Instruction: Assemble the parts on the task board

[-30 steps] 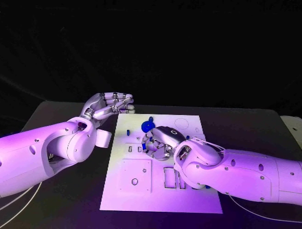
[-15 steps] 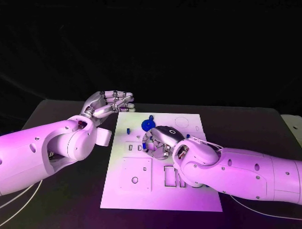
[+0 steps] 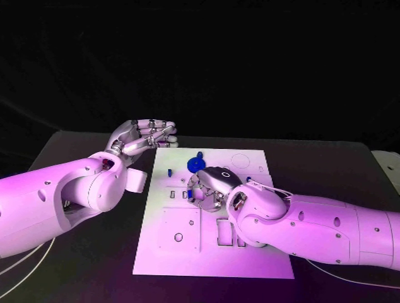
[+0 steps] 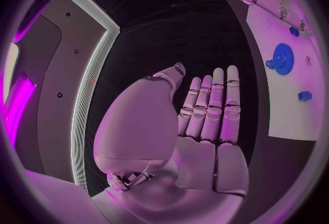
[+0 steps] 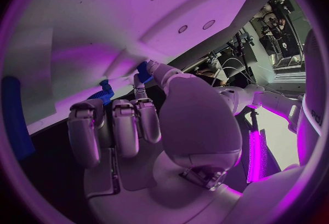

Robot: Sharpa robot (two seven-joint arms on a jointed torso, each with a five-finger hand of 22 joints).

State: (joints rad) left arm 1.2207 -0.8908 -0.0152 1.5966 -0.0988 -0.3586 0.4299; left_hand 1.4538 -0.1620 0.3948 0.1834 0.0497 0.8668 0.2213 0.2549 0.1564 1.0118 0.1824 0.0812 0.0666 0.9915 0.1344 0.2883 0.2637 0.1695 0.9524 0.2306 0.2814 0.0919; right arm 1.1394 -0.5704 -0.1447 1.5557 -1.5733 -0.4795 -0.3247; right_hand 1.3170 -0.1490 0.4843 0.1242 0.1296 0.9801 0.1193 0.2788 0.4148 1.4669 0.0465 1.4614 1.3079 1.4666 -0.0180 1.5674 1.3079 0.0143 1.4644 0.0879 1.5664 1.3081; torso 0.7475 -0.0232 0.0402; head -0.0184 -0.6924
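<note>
The right hand pinches a small blue part in its fingers over the middle of the task board and should press it gently straight into its slot, while the left hand, fingers straight and holding nothing, waits by the board's far corner.

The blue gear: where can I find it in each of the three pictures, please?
Head view: the blue gear stands on the task board, just beyond the right hand.
Left wrist view: it lies past the left hand.
Right wrist view: I cannot tell it apart.
Shared landmark: the white task board.
</note>
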